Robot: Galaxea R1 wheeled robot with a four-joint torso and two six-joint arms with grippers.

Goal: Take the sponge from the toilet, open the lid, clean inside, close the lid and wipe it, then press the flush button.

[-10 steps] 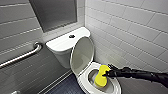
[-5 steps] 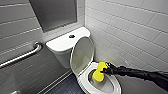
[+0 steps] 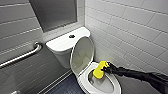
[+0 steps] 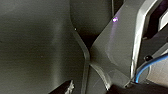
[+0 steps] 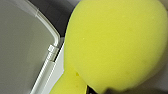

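My right gripper (image 3: 108,68) is clamped on the bright yellow, peanut-shaped foam sponge (image 3: 100,70). It grips the upper lobe, and the lower lobe hangs down into the opening of the white ceramic toilet (image 3: 61,56). In my right wrist view the sponge (image 5: 115,45) bulges large and close. I cannot make out my fingers there, so I judge the grip from how the sponge sits at the end of my dark arm.

The lower lobe hangs in the middle of the toilet's opening. Whether it presses on the ceramic or hangs just clear of it I cannot tell.

As for the task, the pick-up is done, since the sponge is in my hold and not lying on the toilet. The opening is done too: the smooth white oval plastic lid (image 3: 82,55) stands upright at the back of the toilet, leaning toward the tank. I take the step in hand to be cleaning inside, and I cannot judge how much of it is finished.

The white seat ring (image 3: 113,85) is down around the toilet's opening. Left to do are closing the lid, wiping it, and pressing the small dark round flush button (image 3: 72,36), which sits in the middle of the toilet's tank top.
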